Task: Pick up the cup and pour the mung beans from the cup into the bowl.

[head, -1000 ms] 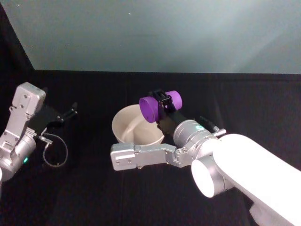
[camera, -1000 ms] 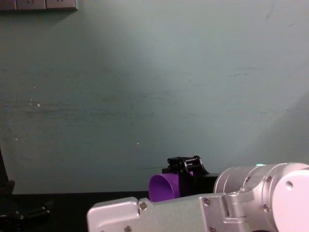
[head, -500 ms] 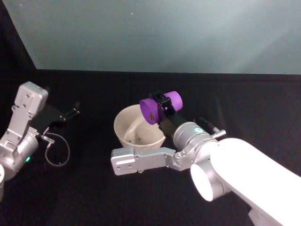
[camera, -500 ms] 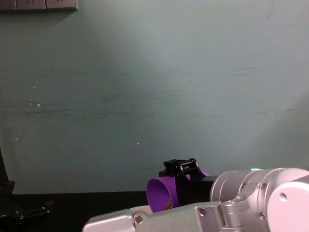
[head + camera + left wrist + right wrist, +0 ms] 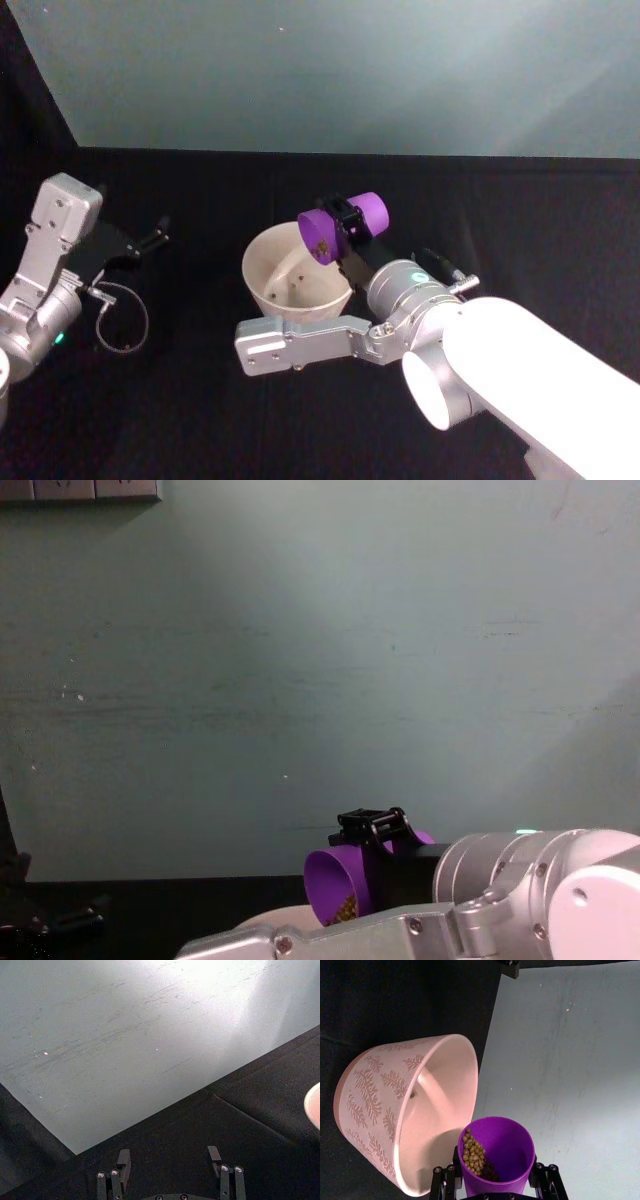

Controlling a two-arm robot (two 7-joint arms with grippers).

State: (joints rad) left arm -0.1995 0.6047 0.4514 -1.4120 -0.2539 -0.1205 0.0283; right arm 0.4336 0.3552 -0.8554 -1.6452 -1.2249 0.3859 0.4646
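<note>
The purple cup (image 5: 335, 230) lies tipped on its side above the bowl's far right rim, its mouth toward the bowl, and my right gripper (image 5: 350, 222) is shut on it. In the right wrist view, mung beans (image 5: 474, 1152) lie along the lower side of the cup (image 5: 500, 1152) near its lip, beside the pale bowl (image 5: 420, 1110) with a leaf pattern outside. A few beans (image 5: 290, 283) lie inside the bowl (image 5: 262, 255). From the chest view the tilted cup (image 5: 335, 888) shows beans at its mouth. My left gripper (image 5: 150, 240) is parked open at the far left, its fingers (image 5: 122, 1160) spread.
A black cloth covers the table, with a pale green wall (image 5: 350, 70) right behind it. A loop of cable (image 5: 120, 320) lies by the left arm. My right forearm link (image 5: 300, 340) stretches in front of the bowl. The bowl's edge (image 5: 315, 1105) shows in the left wrist view.
The cup has tipped a little further toward the bowl, and beans have fallen in. The left arm has stayed put.
</note>
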